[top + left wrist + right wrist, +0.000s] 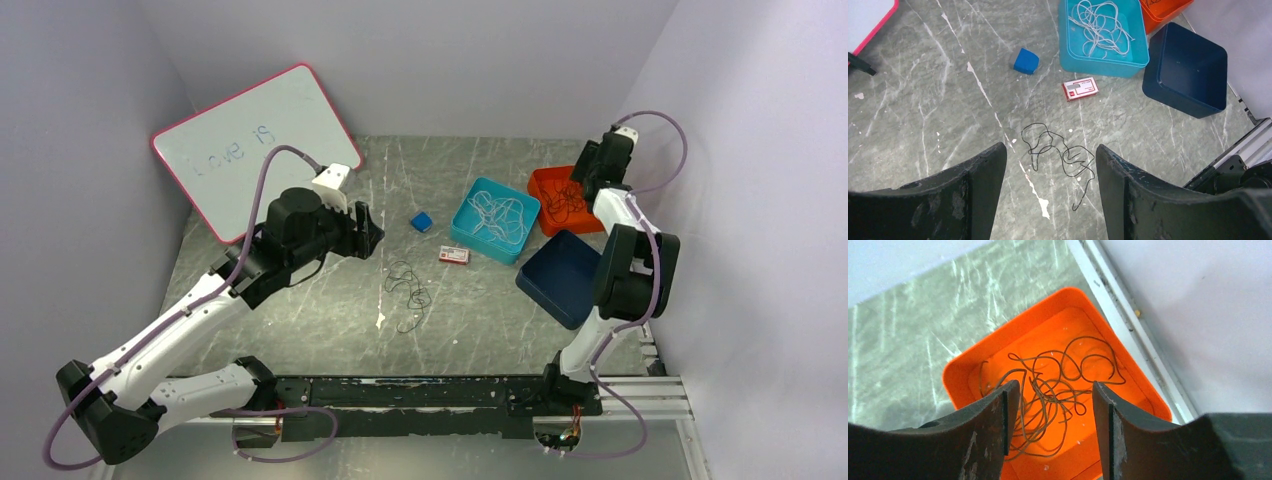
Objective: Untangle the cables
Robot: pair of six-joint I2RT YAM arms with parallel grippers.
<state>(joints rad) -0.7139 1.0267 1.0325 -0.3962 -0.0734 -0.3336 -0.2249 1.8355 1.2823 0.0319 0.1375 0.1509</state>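
Left jaws spread above black cable (1064, 154), right jaws spread, brown cable (1052, 386) in orange tray (956, 372) partly hidden

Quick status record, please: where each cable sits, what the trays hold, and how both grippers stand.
black cable: loose loops on the table, outside every tray
white cable: in the teal tray
brown cable: in the orange tray
navy tray: empty
left gripper: open, above the black cable
right gripper: open, above the orange tray, holding nothing
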